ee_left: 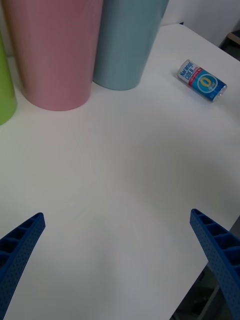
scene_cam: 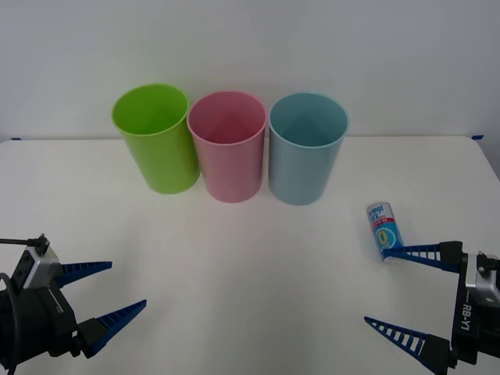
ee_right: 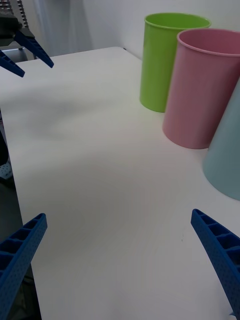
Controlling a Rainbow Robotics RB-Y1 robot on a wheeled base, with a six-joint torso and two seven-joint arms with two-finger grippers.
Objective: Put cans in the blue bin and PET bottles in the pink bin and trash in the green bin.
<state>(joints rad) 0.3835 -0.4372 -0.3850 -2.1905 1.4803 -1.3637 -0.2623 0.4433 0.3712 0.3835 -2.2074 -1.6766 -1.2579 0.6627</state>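
Setting: a white tabletop (scene_cam: 250, 289) is carrying three tall cup-shaped bins and one small drink can, with a robot arm waiting at each near corner.

Bins: the green bin (scene_cam: 156, 139), the pink bin (scene_cam: 228, 146) and the blue bin (scene_cam: 306, 148) are standing upright in a close row at the far side, green toward the robot's left, pink in the middle, blue toward its right. As far as their open tops are showing, all three are looking empty.

Can: the can (scene_cam: 384, 231) is lying on its side on the tabletop, nearer the robot than the blue bin and off to that bin's right, apart from it.

Right hand: the right hand (scene_cam: 406, 293) is hovering well above the tabletop at the near right corner, fingers spread wide and gripping nothing. Its upper fingertip is overlapping the can's near end in the front view.

Left hand: the left hand (scene_cam: 113, 291) is waiting at the near left corner, fingers also spread wide and empty, well apart from the can.

Progress: nothing appears sorted yet. The can is not yet picked up and belongs in the blue bin. No bottle or other trash is lying on the tabletop.
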